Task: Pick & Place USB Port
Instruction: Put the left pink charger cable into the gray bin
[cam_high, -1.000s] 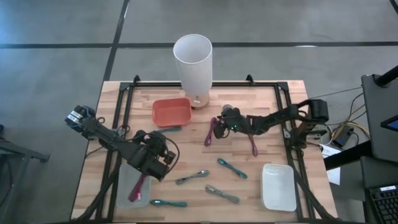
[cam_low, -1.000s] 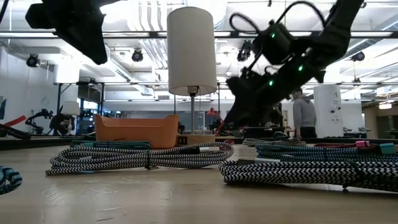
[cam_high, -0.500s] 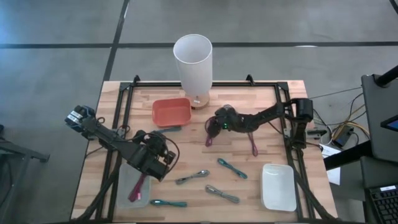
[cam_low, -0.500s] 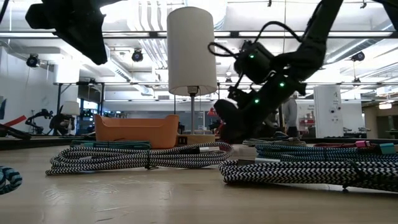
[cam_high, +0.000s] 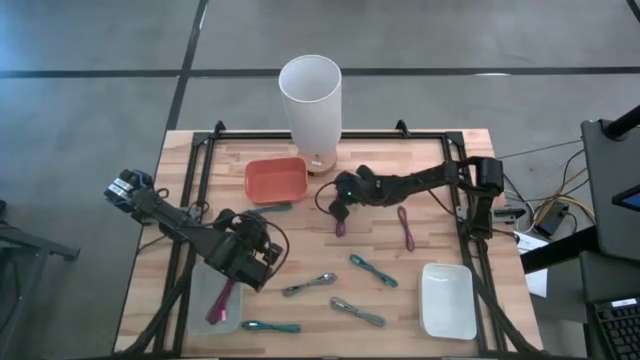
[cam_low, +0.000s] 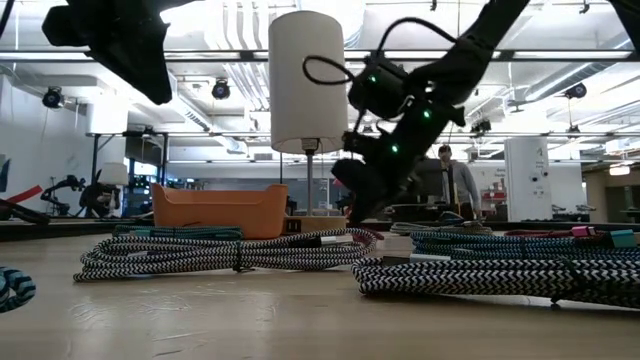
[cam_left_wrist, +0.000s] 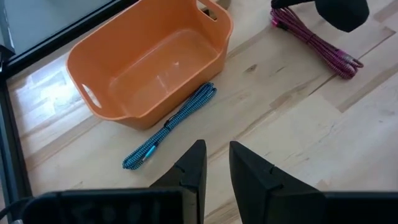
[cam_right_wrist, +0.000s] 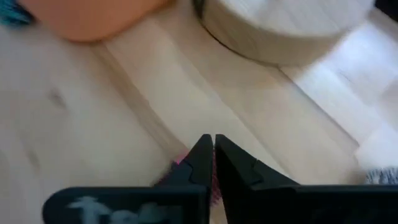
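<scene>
Hovering over the purple cable (cam_high: 339, 225), my right gripper (cam_high: 339, 201) has its fingers pressed together beside the orange bin (cam_high: 276, 179). My left gripper (cam_high: 262, 243) waits with fingers slightly spread, nearer the table's left side

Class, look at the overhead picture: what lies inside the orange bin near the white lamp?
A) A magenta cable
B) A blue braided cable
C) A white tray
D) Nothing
D: the orange bin shows only its bare floor, also in the left wrist view; the blue braided cable lies on the table beside it.
</scene>
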